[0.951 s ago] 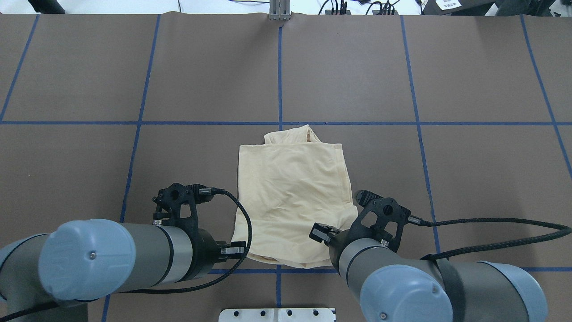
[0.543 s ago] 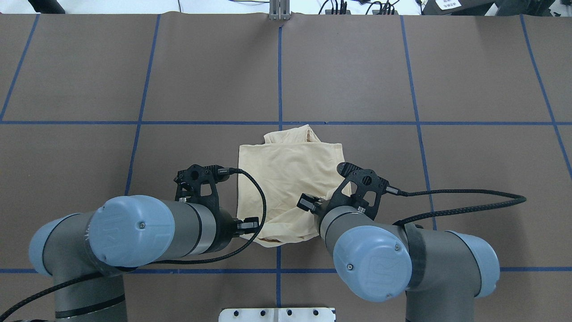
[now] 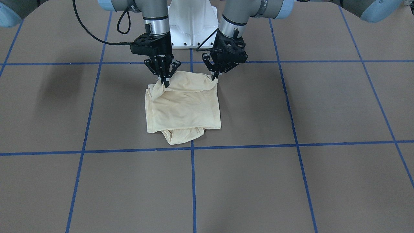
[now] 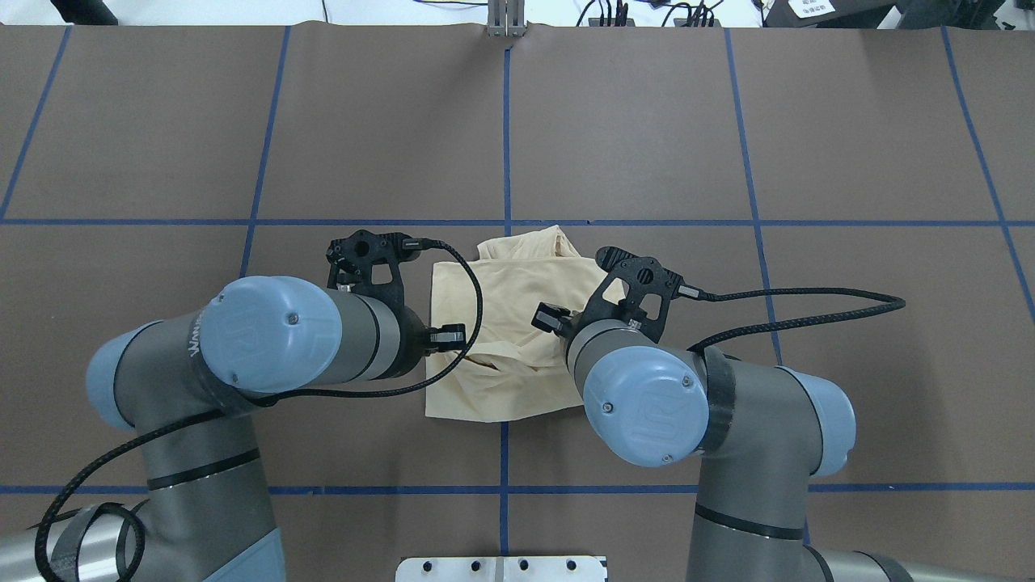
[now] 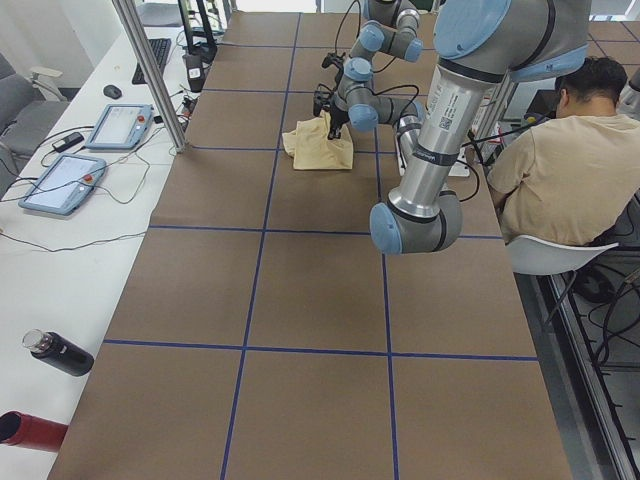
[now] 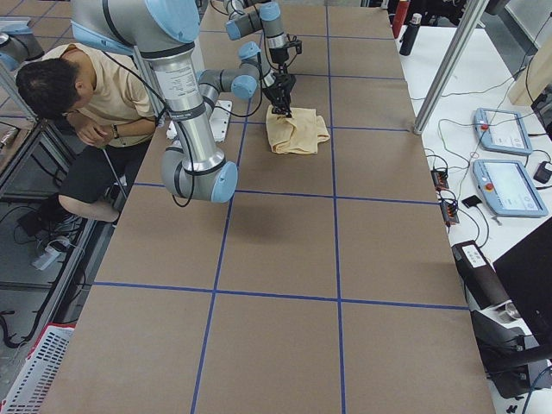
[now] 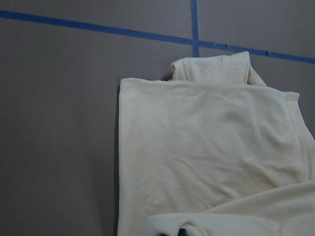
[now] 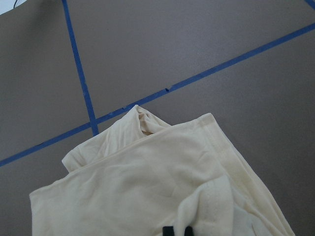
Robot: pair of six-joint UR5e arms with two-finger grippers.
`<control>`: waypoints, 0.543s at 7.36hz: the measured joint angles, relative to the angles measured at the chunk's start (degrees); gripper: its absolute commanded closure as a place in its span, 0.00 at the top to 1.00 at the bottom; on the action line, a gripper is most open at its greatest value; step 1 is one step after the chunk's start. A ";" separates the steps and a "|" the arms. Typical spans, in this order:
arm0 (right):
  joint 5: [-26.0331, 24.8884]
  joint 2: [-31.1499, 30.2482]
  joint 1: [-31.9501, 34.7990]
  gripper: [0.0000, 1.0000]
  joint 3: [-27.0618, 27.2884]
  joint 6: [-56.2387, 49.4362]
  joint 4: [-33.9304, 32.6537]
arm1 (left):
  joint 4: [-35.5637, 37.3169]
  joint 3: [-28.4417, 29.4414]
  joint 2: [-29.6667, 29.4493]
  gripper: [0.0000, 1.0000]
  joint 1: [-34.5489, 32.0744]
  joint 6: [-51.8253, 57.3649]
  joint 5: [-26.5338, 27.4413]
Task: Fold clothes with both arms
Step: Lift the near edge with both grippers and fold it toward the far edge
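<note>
The pale cream T-shirt [image 3: 184,106] lies folded near the table's middle, print hidden; it also shows in the overhead view [image 4: 517,279] and both wrist views [image 7: 206,157] [image 8: 147,187]. My left gripper [image 3: 213,77] is shut on one near corner of the shirt's edge and holds it lifted. My right gripper [image 3: 166,84] is shut on the other near corner, also lifted. The held edge hangs above the rest of the shirt. In the overhead view my arms hide both sets of fingers. A bunched sleeve [image 3: 181,136] sticks out at the shirt's far edge.
The brown table cover carries a grid of blue tape lines [image 3: 192,147]. The white pedestal base [image 3: 192,29] stands behind the grippers. An operator [image 5: 560,170] sits beside the robot. Control pendants [image 5: 118,125] and bottles [image 5: 58,352] lie on a side table.
Both arms have moved away from the robot base, carrying the shirt's near edge up and over the rest of the shirt. The visible flat part is shorter.
</note>
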 measured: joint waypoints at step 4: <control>1.11 3.81 3.52 0.00 -7.48 -2.06 0.09 | -7.29 9.91 -1.96 0.00 -3.90 3.40 0.00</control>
